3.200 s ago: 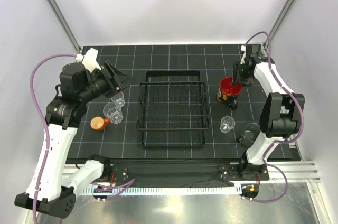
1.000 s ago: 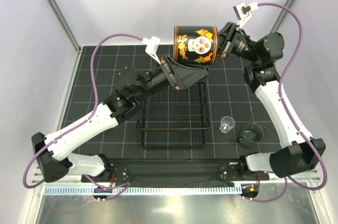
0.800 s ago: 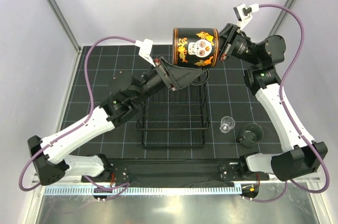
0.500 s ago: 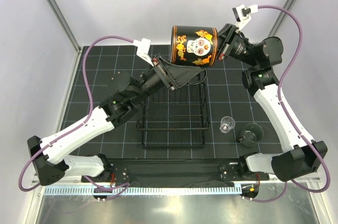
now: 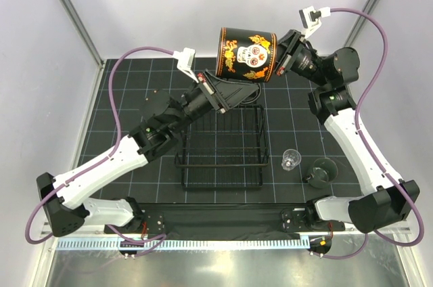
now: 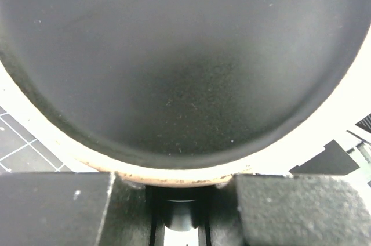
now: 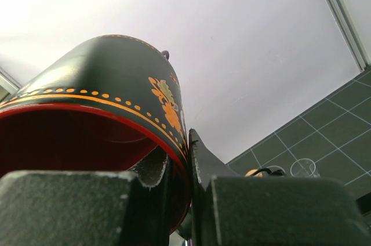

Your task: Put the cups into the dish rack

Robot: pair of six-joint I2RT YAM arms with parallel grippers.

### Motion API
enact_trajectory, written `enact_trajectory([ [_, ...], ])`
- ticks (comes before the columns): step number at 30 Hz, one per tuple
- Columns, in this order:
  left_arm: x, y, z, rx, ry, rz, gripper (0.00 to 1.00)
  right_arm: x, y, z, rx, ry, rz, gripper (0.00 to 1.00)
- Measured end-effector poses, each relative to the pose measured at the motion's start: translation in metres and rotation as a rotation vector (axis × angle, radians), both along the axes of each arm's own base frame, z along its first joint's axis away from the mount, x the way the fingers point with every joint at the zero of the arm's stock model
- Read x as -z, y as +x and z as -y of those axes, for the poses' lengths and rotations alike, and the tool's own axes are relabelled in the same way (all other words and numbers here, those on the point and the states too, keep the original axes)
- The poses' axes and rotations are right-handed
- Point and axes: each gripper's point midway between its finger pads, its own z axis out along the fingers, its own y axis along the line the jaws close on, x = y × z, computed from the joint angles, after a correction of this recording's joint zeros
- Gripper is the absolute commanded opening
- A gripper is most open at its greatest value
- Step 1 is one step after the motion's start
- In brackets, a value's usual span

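The right gripper [image 5: 279, 63] is closed on the rim of the large mug [image 5: 247, 53]; the right wrist view shows one finger inside the red wall. The mug lies on its side in the air over the far end of the dish rack [image 5: 223, 155]. The left gripper [image 5: 235, 91], nearer the base, is closed on the mug too; its camera shows only that dark base.

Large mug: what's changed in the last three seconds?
The right hand lifted the large mug off the table and tipped it sideways above the dish rack's far end. The left hand swung across to its base. Rack, clear cup, grey-green cup unmoved.
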Motion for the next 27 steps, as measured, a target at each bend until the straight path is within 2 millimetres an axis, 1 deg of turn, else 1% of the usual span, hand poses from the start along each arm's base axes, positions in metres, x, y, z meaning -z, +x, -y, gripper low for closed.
enact_trajectory([
  [1,0.0,0.0,0.0,-0.001,0.001,0.001,0.0,0.0,0.0,0.0,0.0,0.0,-0.002,0.04],
  [3,0.0,0.001,0.0,-0.006,0.013,0.001,0.0,0.001,0.001,0.0,0.001,-0.004,-0.004,0.09],
  [4,0.002,0.001,-0.001,-0.012,0.022,-0.002,0.0,0.003,0.002,-0.001,0.004,-0.01,-0.007,0.15],
  [6,0.006,0.002,-0.004,-0.028,0.051,-0.004,0.0,0.01,0.003,-0.002,0.008,-0.033,-0.019,0.23],
  [7,0.012,0.003,-0.007,-0.048,0.089,-0.003,0.0,0.016,0.006,-0.003,0.02,-0.061,-0.037,0.35],
  [8,0.018,0.003,-0.009,-0.058,0.119,-0.005,0.0,0.02,0.009,-0.003,0.029,-0.08,-0.052,0.41],
  [10,0.034,0.006,-0.016,-0.097,0.204,-0.019,0.0,0.027,0.016,0.0,0.079,-0.125,-0.068,0.48],
  [12,0.047,0.013,-0.029,-0.157,0.27,-0.032,0.0,0.033,0.023,0.006,0.134,-0.171,-0.072,0.48],
  [15,0.063,0.021,-0.054,-0.244,0.366,-0.05,0.0,0.038,0.031,0.018,0.205,-0.217,-0.068,0.49],
  [18,0.071,0.027,-0.078,-0.326,0.455,-0.059,0.0,0.048,0.043,0.036,0.288,-0.262,-0.083,0.49],
  [21,0.069,0.034,-0.104,-0.421,0.547,-0.053,0.0,0.063,0.06,0.061,0.387,-0.307,-0.128,0.49],
  [24,0.063,0.052,-0.142,-0.547,0.615,-0.057,0.0,0.077,0.07,0.083,0.471,-0.348,-0.165,0.49],
  [25,0.062,0.06,-0.154,-0.59,0.628,-0.066,0.0,0.081,0.071,0.088,0.494,-0.361,-0.172,0.49],
  [27,0.064,0.079,-0.185,-0.687,0.656,-0.107,0.0,0.087,0.066,0.094,0.523,-0.385,-0.171,0.49],
])
